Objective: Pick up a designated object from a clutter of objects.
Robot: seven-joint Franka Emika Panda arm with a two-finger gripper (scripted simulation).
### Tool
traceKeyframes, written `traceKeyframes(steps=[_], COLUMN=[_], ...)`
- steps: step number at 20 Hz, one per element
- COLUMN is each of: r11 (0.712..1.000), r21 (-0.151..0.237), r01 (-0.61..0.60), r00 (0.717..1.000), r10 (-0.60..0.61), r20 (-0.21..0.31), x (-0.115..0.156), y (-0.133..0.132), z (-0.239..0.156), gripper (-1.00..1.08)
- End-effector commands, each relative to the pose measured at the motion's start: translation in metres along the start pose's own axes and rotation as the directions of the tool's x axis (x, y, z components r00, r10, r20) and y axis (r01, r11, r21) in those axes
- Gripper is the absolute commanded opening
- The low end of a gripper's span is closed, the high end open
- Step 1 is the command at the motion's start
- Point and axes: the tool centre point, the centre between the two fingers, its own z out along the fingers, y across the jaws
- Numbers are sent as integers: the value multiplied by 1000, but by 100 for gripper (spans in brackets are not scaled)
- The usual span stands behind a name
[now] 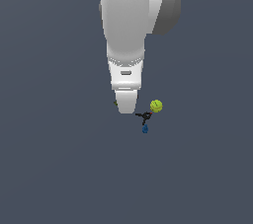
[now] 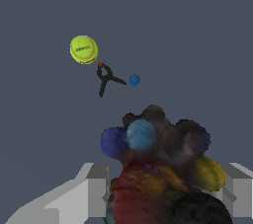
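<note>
The designated object (image 2: 163, 168), a dark irregular lump with red-brown, blue and yellow blotches, fills the gap between my gripper's (image 2: 165, 191) two grey fingers (image 2: 96, 188) in the wrist view. Both fingers press its sides. It looks far larger than the rest of the clutter, so it sits close to the camera. In the exterior view my gripper (image 1: 126, 108) hides the lump. The yellow-green ball (image 1: 156, 105) (image 2: 83, 49), the thin black piece (image 1: 144, 116) (image 2: 105, 79) and the small blue piece (image 1: 145, 129) (image 2: 134, 80) lie together at the gripper's side, toward the exterior view's right.
The arm's white body (image 1: 126, 30) hangs over the plain dark grey floor (image 1: 59, 159). A small greenish speck (image 1: 115, 102) shows at the gripper's edge toward the exterior view's left.
</note>
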Motion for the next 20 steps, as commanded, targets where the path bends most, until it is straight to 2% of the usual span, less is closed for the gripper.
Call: traceKeyframes(steps=[1,10,20], r11=[1000,1000,1000], r21=[0,2,2], r01=[0,-2,-3], r00=[1000,1000,1000], r10=[0,2,3], r20=[1,3,4], x=[-7,-26,-35], y=[11,42,58], z=[-18,-65,-87], gripper=[-100,-100,-100])
